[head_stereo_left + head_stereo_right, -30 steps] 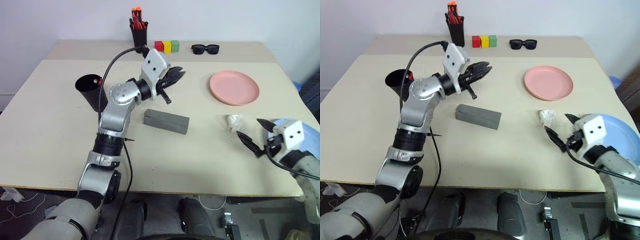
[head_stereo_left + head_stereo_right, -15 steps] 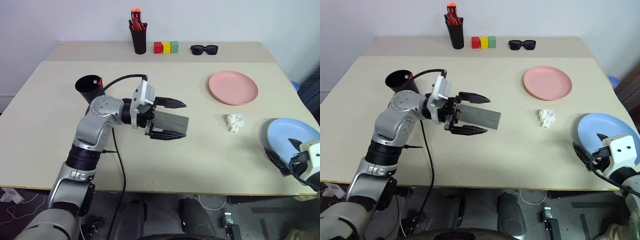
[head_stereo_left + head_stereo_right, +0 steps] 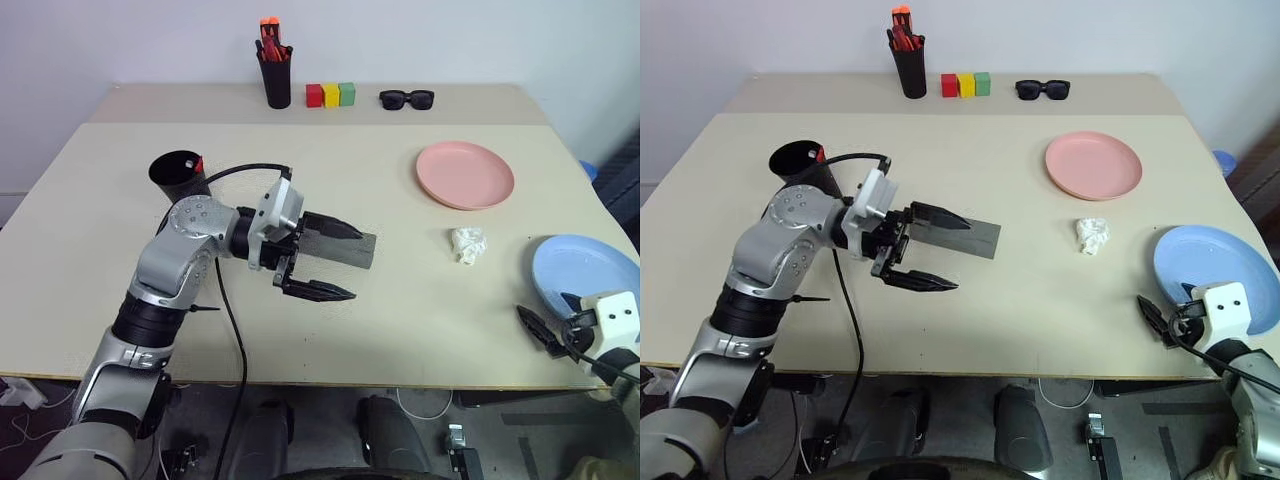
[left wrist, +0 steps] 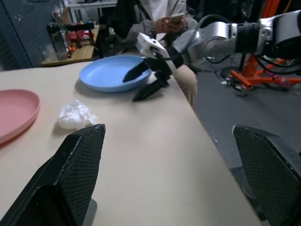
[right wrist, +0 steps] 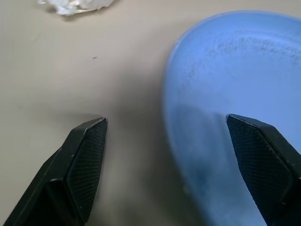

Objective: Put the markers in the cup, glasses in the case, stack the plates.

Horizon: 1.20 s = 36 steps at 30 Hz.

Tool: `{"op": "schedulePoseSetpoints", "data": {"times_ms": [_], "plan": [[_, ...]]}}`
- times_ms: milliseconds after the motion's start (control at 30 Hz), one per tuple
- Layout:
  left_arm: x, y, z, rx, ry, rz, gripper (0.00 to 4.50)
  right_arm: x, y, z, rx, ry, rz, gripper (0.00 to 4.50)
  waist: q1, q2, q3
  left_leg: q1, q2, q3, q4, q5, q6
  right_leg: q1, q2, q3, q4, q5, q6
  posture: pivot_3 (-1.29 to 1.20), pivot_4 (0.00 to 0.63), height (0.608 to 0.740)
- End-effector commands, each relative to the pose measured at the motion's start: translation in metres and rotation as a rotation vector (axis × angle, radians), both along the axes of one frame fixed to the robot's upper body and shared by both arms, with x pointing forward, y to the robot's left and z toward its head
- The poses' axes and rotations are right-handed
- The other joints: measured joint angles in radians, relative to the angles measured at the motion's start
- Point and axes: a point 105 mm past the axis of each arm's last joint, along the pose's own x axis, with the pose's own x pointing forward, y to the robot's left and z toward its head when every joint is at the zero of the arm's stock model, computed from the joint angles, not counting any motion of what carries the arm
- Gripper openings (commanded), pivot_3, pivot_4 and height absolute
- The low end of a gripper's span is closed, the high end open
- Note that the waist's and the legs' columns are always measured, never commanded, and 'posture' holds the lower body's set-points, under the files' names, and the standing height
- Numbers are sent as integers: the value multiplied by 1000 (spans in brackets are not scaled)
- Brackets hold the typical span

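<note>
Your left gripper (image 3: 325, 260) gapes empty, held above the case's (image 3: 352, 250) near side; your right gripper (image 5: 169, 155) straddles the blue plate's (image 3: 580, 270) rim, spread.

Left tool (image 3: 932, 250) gapes beside the grey case (image 3: 975, 237); pink plate (image 3: 1093, 165) sits well apart.

Case (image 3: 340, 249) between cup (image 3: 178, 176) and plates (image 3: 466, 175)

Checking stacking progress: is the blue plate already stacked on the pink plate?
No, the blue plate lies by the table's near right edge, apart from the pink plate farther back.
</note>
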Motion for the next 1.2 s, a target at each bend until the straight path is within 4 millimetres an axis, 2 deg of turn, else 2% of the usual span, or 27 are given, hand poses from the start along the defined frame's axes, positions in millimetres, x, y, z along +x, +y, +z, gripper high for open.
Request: {"op": "schedulePoseSetpoints", "data": {"times_ms": [33, 67, 267, 300, 433, 567, 667, 767, 967, 1200], "plan": [[-10, 4, 4, 12, -22, -33, 4500, -1, -11, -3, -30, 19, -29, 3598, 0, 0, 0, 0, 0, 0, 0, 0, 0, 0, 0, 0, 0, 0, 0, 0, 150, 740], [-10, 5, 3, 20, -22, -34, 4500, -1, -11, -3, -30, 17, -31, 3355, 1, 0, 0, 0, 0, 0, 0, 0, 0, 0, 0, 0, 0, 0, 0, 0, 150, 740], [-11, 8, -1, 37, -24, -21, 4500, 7, -8, 4, -43, -11, -27, 193, 3, 0, 0, 0, 0, 0, 0, 0, 0, 1, 0, 0, -2, 0, 0, 0, 150, 740], [-10, 8, -2, 39, -24, -18, 4500, 9, -7, 7, -60, -22, -22, 34, 2, 0, 0, 0, 0, 0, 0, 0, 0, 1, 0, 0, -2, 0, 0, 0, 150, 740], [-8, 7, -2, 24, -28, 11, 4500, 28, 1, 34, -174, -119, -7, 34, -2, 0, 0, 0, 0, 0, -1, 0, 0, 0, 0, 0, -2, 0, -1, 0, 150, 740], [-7, 5, -4, 9, -29, 43, 4500, 56, 22, 72, -243, -256, 70, 34, -10, 1, 0, 0, 0, 0, -1, 0, 0, -1, 0, 0, -2, 0, 0, 0, 150, 740], [-6, 5, -3, 2, -29, 55, 4500, 69, 31, 86, -259, -302, 99, 34, -8, 1, 1, 0, 0, 0, -2, 0, 0, -1, 0, 1, -1, 1, 0, 0, 150, 740], [-3, 4, -2, -23, -27, 99, 4500, 102, 52, 102, -288, -347, 206, 34, -7, 1, 1, -1, 0, 0, -2, 0, 0, -1, 0, 1, -2, 1, 2, 0, 150, 740], [2, 6, 0, -46, -40, 202, 4500, 154, 72, 98, -339, -319, 357, 34, -19, 1, 1, -1, 0, 1, -3, 0, 1, -1, 0, 1, -3, 2, 3, 0, 150, 740], [4, 15, 1, -56, -56, 314, 4500, 183, 89, 86, -355, -258, 436, 34, -29, 1, 3, -2, 0, 1, -4, -1, 1, -4, 0, 1, -3, 2, 4, 0, 150, 740]]}}
